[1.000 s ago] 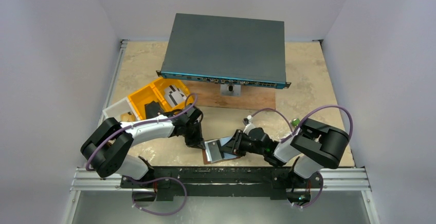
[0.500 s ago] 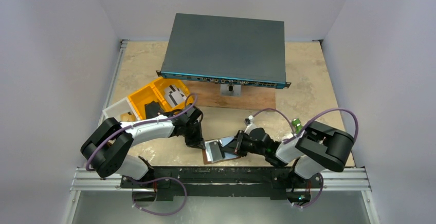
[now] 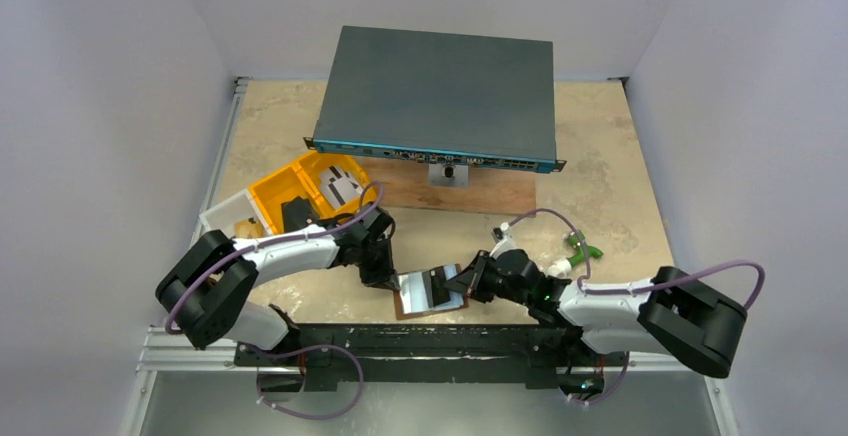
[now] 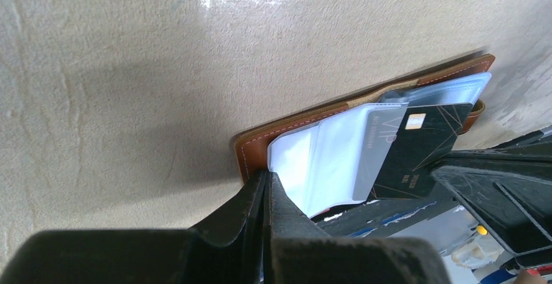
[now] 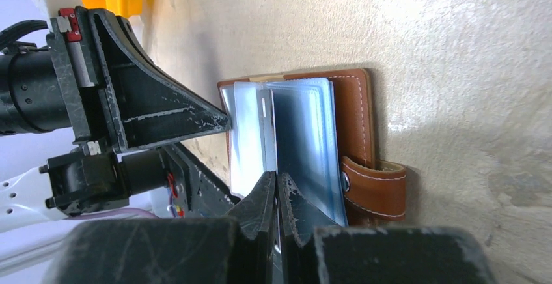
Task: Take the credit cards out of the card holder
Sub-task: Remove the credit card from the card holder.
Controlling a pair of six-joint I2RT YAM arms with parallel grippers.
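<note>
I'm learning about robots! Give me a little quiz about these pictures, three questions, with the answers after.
1. True or false: the card holder lies open on the table.
2. Which card pokes out of the clear pocket? A a red card, B the black card, C a green card.
3. Fill in: the ___ gripper is pinching that card.

Key: 1 true. 2 B. 3 right: the right gripper is shut on it, while the left gripper, also shut, touches the card holder's edge.
</note>
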